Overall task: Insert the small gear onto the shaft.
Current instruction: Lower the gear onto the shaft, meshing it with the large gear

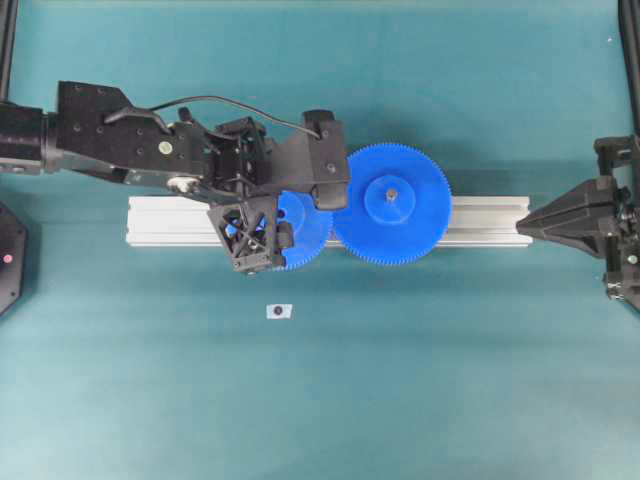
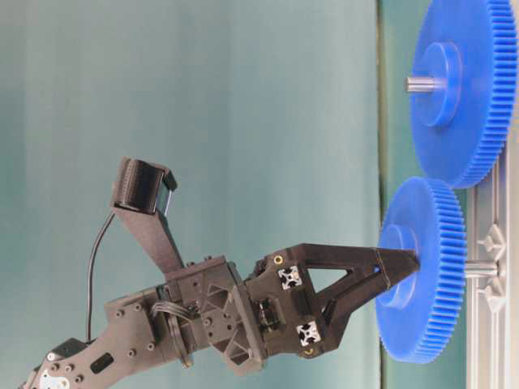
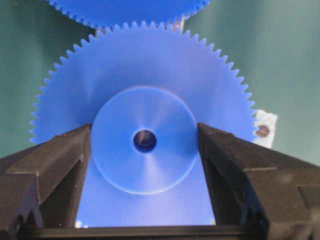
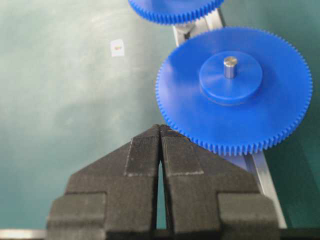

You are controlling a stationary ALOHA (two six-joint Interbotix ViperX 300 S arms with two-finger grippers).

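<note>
Teal table (image 1: pixel 450 380) | small gear (image 1: pixel 305 235) flat, hub up (axis vertical) | left end effector (image 1: pixel 262 222) grasping hub

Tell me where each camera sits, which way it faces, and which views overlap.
Overhead: above the table, looking straight down at the ribbed silver aluminium rail; both arms show.
Table-level: low at the side, picture turned sideways; left gripper on the small blue plastic gear.
Left wrist: looks along its fingers flanking that gear's hub.
Right wrist: looks past the shut right gripper at the large blue plastic gear.
Shared: all four show both gears.
</note>
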